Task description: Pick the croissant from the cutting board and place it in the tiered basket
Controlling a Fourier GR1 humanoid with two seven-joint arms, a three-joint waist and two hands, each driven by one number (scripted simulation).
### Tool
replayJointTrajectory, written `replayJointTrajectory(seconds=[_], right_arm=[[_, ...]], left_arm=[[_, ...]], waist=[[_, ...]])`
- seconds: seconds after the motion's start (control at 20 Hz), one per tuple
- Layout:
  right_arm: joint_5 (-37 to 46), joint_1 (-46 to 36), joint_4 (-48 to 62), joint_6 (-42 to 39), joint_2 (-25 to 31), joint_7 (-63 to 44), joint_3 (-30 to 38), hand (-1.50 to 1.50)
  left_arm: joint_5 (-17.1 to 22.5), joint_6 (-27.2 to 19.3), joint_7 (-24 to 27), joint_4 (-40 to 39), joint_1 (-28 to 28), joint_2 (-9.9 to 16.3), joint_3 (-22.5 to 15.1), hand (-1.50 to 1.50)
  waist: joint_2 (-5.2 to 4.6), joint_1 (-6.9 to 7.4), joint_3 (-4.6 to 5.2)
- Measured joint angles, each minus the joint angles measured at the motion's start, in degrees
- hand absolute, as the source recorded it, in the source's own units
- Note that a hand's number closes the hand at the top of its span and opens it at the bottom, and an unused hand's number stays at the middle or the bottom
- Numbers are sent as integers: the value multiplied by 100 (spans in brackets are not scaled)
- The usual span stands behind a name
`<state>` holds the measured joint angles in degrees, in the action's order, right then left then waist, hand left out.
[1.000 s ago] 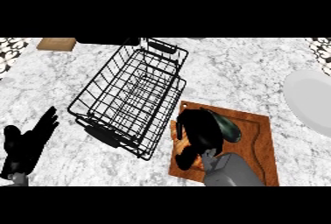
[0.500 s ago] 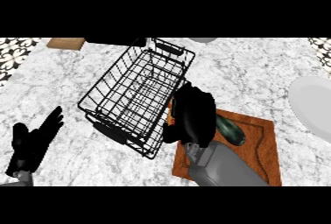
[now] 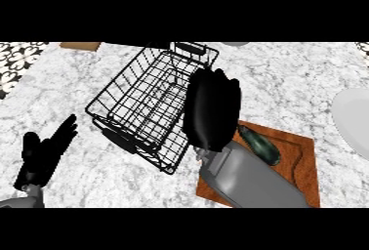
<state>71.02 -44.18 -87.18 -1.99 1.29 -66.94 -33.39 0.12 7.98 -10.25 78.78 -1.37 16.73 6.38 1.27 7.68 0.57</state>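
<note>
Head view: right hand [image 3: 211, 110] over the tiered basket [image 3: 137, 105] hides any croissant.

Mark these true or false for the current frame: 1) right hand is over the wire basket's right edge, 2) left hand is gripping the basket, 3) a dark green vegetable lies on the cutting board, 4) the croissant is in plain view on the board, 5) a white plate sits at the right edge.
1) True. The right hand is over the right side of the black wire basket.
2) False. The left hand is at the lower left, fingers straight, apart from the basket.
3) True. A dark green vegetable lies on the wooden cutting board.
4) False. No croissant shows on the board; whether the right hand holds it cannot be seen.
5) True. A white plate is cut off by the right edge.
</note>
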Motion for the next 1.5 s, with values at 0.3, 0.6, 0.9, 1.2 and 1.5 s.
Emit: replayJointTrajectory(seconds=[0.3, 0.6, 0.9, 1.2, 1.5], right_arm=[[330, -717, 246, 25, -8, -229, 132, 150], [528, -1420, 749, 7, -38, -374, 351, 150], [541, -2041, 1085, 310, -42, -385, 776, 150], [465, -2544, 1620, 719, -54, -336, 1189, 150], [482, -2963, 2545, 784, -63, -207, 1283, 150]], left_arm=[[-8, 36, -3, -20, -140, -25, -61, 0], [-36, 39, -30, -50, -274, -45, -105, 0], [-54, 39, -53, -59, -377, -72, -140, 0], [-59, 16, -69, -92, -478, -86, -129, 0], [-93, -33, -28, -108, -431, -102, -113, 0]], waist=[[-82, 144, -5], [-151, 216, -9], [-233, 283, -31], [-285, 299, -28], [-253, 180, -22]])
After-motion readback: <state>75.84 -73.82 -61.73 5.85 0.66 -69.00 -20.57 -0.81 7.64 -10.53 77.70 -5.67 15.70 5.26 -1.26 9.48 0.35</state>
